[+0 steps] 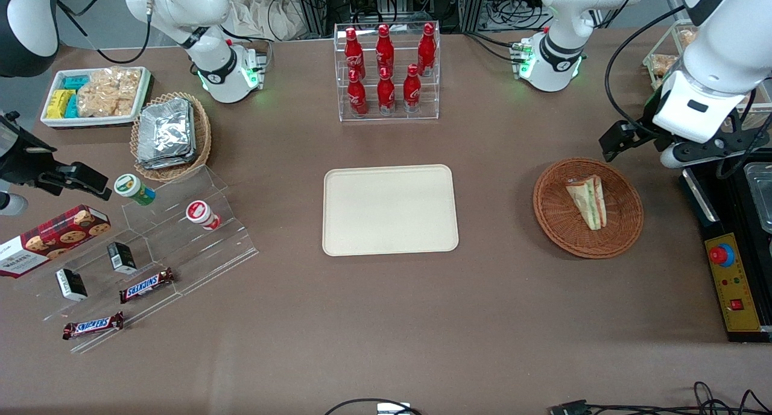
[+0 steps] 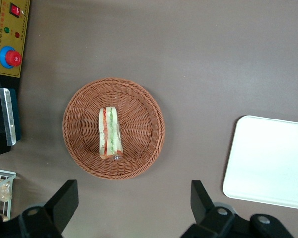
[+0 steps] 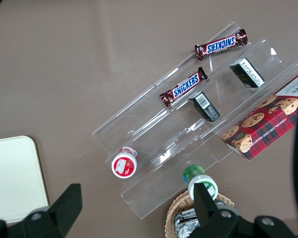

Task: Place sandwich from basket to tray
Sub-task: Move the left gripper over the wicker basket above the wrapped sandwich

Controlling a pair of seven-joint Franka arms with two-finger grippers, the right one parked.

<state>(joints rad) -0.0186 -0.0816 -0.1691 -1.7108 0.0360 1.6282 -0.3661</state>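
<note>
Snickers bars (image 1: 148, 285) lie nearest the front camera, toward the parked arm's end of the table. At the centre sits the tray (image 1: 390, 210), bare. Toward the working arm's end, the basket (image 1: 587, 207) holds the sandwich (image 1: 587, 201). Above the basket's outer side hangs the gripper (image 2: 134, 203), fingers (image 2: 64, 199) spread wide, holding nothing.

Open-fingered tool (image 2: 131, 198) hangs above the basket (image 1: 621, 237); nothing between them.

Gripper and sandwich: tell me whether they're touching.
Apart. The left wrist view shows the open gripper off the basket, bare table between its fingers and the sandwich lying inside.
</note>
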